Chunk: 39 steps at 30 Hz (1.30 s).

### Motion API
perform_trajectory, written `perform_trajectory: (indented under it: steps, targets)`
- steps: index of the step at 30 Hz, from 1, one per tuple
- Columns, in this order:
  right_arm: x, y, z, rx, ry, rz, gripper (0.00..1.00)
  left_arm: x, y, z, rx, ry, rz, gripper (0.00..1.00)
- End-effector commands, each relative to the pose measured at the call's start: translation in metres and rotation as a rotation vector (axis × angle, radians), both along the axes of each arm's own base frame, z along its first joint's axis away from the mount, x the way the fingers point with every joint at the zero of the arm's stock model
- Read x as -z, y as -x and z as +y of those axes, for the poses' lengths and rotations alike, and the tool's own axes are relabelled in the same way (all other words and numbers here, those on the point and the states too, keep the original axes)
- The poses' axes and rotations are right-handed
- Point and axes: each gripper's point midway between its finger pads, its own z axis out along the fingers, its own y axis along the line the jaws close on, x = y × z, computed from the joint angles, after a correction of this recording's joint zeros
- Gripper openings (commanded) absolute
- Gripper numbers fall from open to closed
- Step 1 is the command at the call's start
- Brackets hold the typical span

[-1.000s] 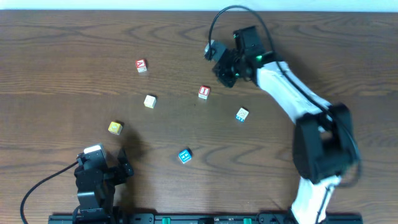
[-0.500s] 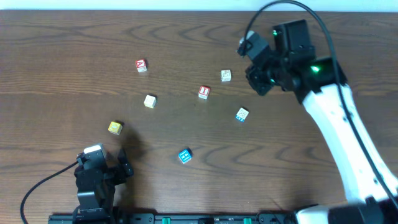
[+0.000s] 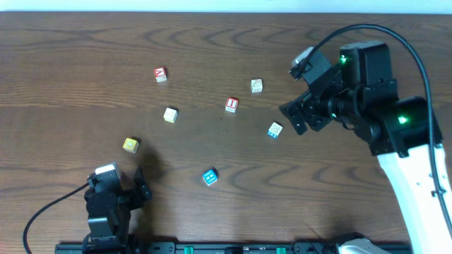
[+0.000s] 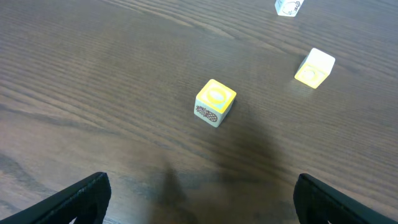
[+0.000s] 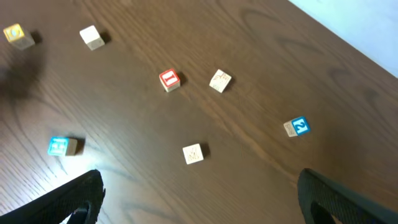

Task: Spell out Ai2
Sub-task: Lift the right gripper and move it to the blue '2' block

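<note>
Seen from overhead, the "I" cube (image 3: pixel 232 104) sits near the middle of the dark wooden surface (image 3: pixel 85 56), and the "A" cube (image 3: pixel 160 74) lies well apart from it at about 10 o'clock, with bare wood between them. Other cubes ring the "I" cube: a patterned cream cube (image 3: pixel 256 85) near it at 2 o'clock, a pale cube (image 3: pixel 275 130) at 4 o'clock, a cyan cube (image 3: pixel 210 176) between 6 and 7 o'clock, a plain cream cube (image 3: pixel 169 114) at 9 o'clock and a yellow cube (image 3: pixel 131 144) farther out at 8 o'clock. The "2" cube (image 5: pixel 297 126) shows only in the right wrist view, out past the patterned cream cube, which lies close to the line from "I" to "2"; overhead, the right arm (image 3: pixel 413 190) covers that part of the surface. The right gripper (image 5: pixel 199 177) is high above the surface, its fingers spread wide with nothing between them. The left gripper (image 4: pixel 202 183) is at the near left edge, also spread wide and holding nothing, with the yellow cube at its 12 o'clock and the plain cream cube beyond.
</note>
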Motion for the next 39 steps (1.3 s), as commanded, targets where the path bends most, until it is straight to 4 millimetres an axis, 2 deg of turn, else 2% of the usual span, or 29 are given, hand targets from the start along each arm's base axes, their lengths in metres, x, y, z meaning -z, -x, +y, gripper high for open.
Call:
perform_trajectory:
  steps: [1,4,7,11,17,21,23,29,35,39]
  targets:
    - [-0.012,0.004,0.001,0.021,-0.045,-0.019,0.99,0.003,0.001,0.002,-0.014,-0.006,0.006,0.95]
    - [-0.017,0.005,0.004,0.008,-0.063,-0.033,0.99,0.003,0.001,0.002,-0.014,-0.006,0.006,0.95]
    - [-0.017,-0.006,0.002,0.041,-0.059,-0.053,0.99,0.003,0.001,0.002,-0.014,-0.006,0.006,0.95]
    - [-0.008,-0.049,-0.023,0.321,-0.047,-0.077,0.99,0.003,0.001,0.002,-0.014,-0.006,0.006,0.95]
    - [0.016,-0.112,-0.028,0.537,-0.097,-0.114,0.99,0.003,0.001,0.002,-0.014,-0.006,0.006,0.95]
    - [0.046,-0.149,-0.036,0.669,-0.096,-0.125,0.99,0.003,0.001,0.002,-0.014,-0.006,0.006,0.95]
    - [0.066,-0.168,-0.046,0.752,-0.095,-0.126,0.99,0.003,0.001,0.002,-0.014,-0.006,0.006,0.95]
    - [0.121,-0.201,-0.080,0.874,-0.125,-0.068,0.94,0.003,0.001,0.002,-0.014,-0.006,0.006,0.95]
    - [0.170,-0.208,-0.112,0.956,-0.152,0.046,0.92,0.003,0.001,0.002,-0.014,-0.006,0.006,0.95]
    - [0.194,-0.202,-0.116,0.974,-0.162,0.130,0.90,0.003,0.001,0.002,-0.014,-0.006,0.006,0.95]
